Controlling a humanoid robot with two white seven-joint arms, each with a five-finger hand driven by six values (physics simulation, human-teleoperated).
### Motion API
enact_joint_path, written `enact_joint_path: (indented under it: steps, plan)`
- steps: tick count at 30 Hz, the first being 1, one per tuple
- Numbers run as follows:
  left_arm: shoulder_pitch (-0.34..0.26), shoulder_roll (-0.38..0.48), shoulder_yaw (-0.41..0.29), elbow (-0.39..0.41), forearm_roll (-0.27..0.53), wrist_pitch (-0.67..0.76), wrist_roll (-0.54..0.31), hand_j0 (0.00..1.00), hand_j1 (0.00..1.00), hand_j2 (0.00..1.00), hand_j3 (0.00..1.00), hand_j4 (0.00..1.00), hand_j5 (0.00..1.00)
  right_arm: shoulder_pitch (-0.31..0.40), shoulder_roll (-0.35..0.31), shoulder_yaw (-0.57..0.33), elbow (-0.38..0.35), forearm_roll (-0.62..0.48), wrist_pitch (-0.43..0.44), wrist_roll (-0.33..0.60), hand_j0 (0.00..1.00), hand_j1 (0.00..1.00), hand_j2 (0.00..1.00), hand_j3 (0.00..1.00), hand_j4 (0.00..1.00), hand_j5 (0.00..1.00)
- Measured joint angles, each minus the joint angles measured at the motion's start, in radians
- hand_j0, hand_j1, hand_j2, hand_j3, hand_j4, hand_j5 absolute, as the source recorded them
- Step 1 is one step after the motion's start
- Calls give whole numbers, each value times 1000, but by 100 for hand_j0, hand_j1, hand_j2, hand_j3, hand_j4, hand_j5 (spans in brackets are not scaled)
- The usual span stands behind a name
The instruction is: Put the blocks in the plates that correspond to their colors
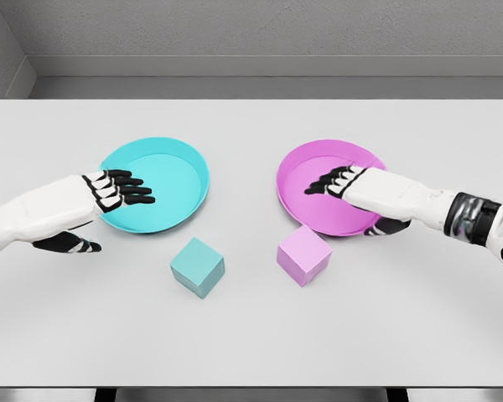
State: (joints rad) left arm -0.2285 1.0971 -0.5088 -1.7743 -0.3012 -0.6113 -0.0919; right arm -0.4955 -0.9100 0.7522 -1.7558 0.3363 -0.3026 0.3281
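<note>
While both blocks sit on the white surface (251, 335), my left robot hand (109, 191) hovers over the near-left rim of the cyan plate (180, 172), fingers extended and relaxed, holding nothing. My right robot hand (352, 186) reaches over the pink plate (306, 167), its fingers likewise loose and empty. The cyan block (197, 267) rests just in front of the cyan plate, and the pink block (303, 255) lies close before the pink plate, the two blocks apart from each other.
</note>
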Motion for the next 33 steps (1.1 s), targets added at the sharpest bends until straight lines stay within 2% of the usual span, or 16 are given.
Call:
enact_joint_path:
  steps: [5,7,9,13,16,23,27,31,33]
  plan:
    - [-3,-52,-46,-3,-5,0,-7,100,100,100,100,100,100,-15,26,39,0,0,-99,3,100,100,100,100,100,100]
    - [-40,-82,-69,-3,-14,0,-19,100,100,100,100,100,100,-17,33,50,0,1,-135,3,100,100,100,100,100,100]
    - [-98,-118,-121,-2,-23,0,-37,100,100,100,100,100,100,-18,39,60,0,1,-159,3,100,100,100,100,100,100]
    - [-103,-153,-188,-2,-47,0,-55,100,100,100,100,100,100,-18,44,75,0,2,-178,2,100,100,100,100,100,100]
    - [-106,-160,-204,-2,-64,0,-65,100,100,100,100,100,100,-18,45,79,1,1,-171,2,100,100,100,100,100,100]
    - [-153,-181,-220,-2,-93,0,-83,100,100,100,100,100,100,-20,46,82,2,-2,-75,3,100,100,100,100,100,100]
    - [-176,-189,-251,-2,-105,0,-103,100,100,100,100,100,100,-51,52,103,3,-3,-22,11,100,100,100,100,100,100]
    - [-190,-191,-264,-2,-108,0,-146,100,100,100,100,100,100,-49,56,143,3,-3,-17,56,100,100,100,100,100,100]
    - [-221,-191,-272,-2,-108,0,-165,100,100,100,100,100,100,-49,53,152,3,-6,-20,76,100,100,100,100,100,100]
